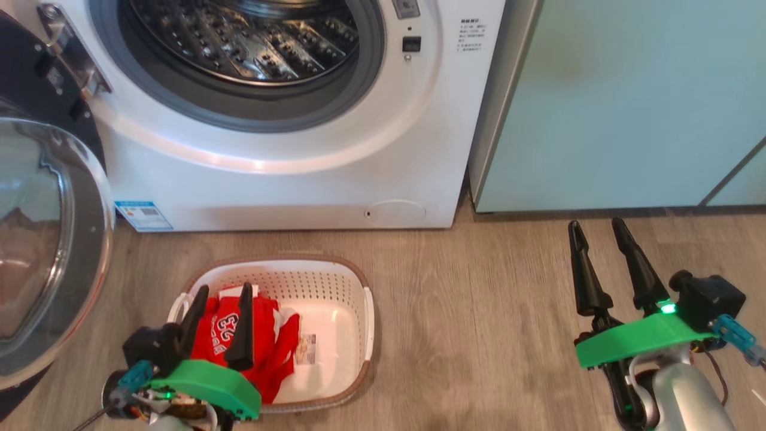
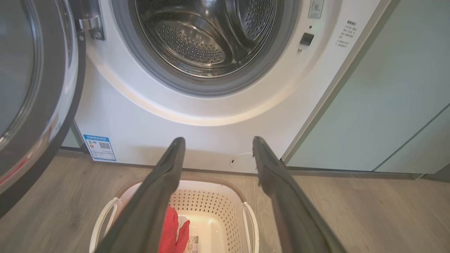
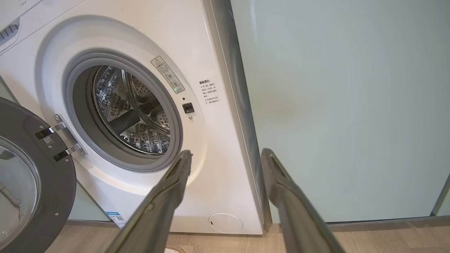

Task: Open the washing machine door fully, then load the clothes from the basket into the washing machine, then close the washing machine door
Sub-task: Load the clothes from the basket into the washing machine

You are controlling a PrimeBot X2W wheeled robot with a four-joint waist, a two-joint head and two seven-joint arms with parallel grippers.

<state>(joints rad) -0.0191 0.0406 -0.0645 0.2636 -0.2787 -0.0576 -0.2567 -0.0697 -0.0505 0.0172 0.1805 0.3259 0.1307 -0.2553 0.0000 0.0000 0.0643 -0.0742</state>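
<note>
Left gripper point(image 1: 224, 289) sits lowest and closest in the head view. Its fingers are spread, nothing between them, and it hangs over the near-left part of the basket point(image 1: 323, 284). Right under it are the clothes point(image 1: 269, 341), a red heap with white print, bunched against the basket's left side. I can't tell whether the fingertips touch the fabric; from the left wrist view they look to be above the rim, with red cloth showing beside the left finger.

Right gripper point(image 1: 595, 223) is also spread and empty, well apart to the right over bare wooden floor point(image 1: 479, 311), in front of the teal cabinet point(image 1: 628, 102).

Beyond the basket stands the washing machine point(image 1: 299, 191), with the washing machine door point(image 1: 36, 239) swung wide to the left on its hinge. What I see of the steel drum point(image 1: 251, 42) has no clothes in it.

My read: opening is done, loading is the step in hand, and nothing has been picked up yet. Next I'd drop the left gripper straight into the heap, pinch a thick fold rather than a loose edge, lift clear of the basket rim, then carry it up and forward through the grey gasket into the drum. Loose sleeves may trail and catch on the rim or gasket.
</note>
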